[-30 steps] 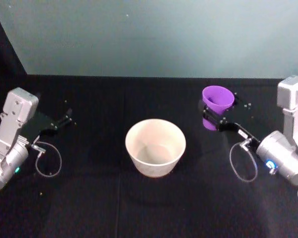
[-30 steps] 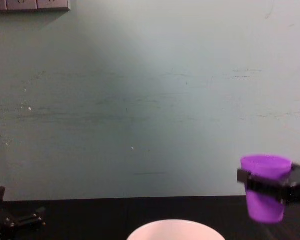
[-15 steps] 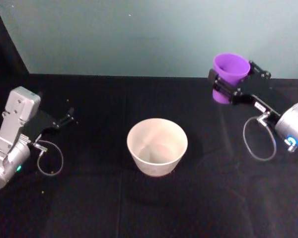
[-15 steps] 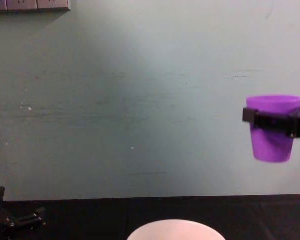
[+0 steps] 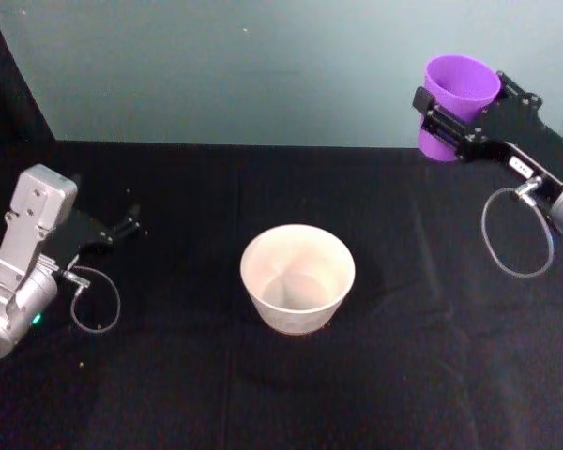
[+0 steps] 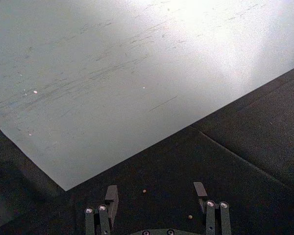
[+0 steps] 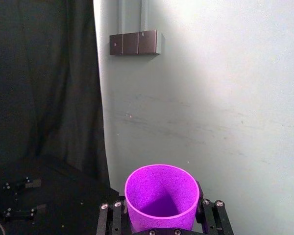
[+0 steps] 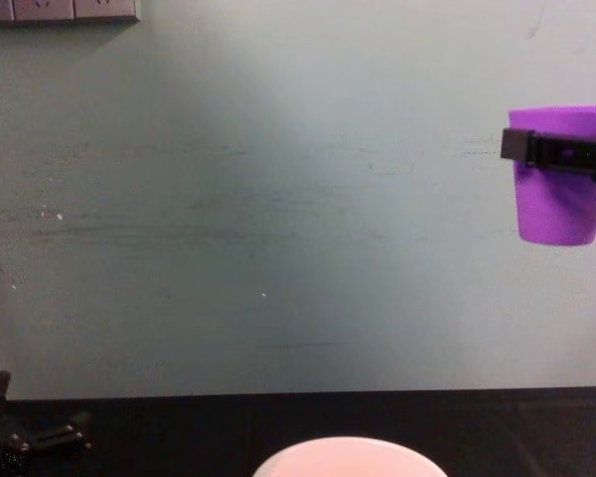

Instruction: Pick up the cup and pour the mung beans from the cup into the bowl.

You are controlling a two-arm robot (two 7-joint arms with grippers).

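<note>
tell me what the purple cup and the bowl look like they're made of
The cup looks like plastic: uniform bright purple, smooth with a slight sheen, thin wall at the rim. The bowl is pale pinkish-white, smooth, with a soft matte look; ceramic or plastic, the look leaves that open.

cup (image 5: 462, 82): purple plastic, smooth, faint sheen | bowl (image 5: 296, 314): pinkish-white, smooth, matt | table cloth (image 5: 216, 394): black fabric, matt, faint fold lines | wall (image 5: 263, 66): pale, matt, scuffed and scratched | right gripper (image 5: 455, 122): matt black fingers, bright metal screws | left arm casing (image 5: 33, 225): silver-grey, satin
</note>
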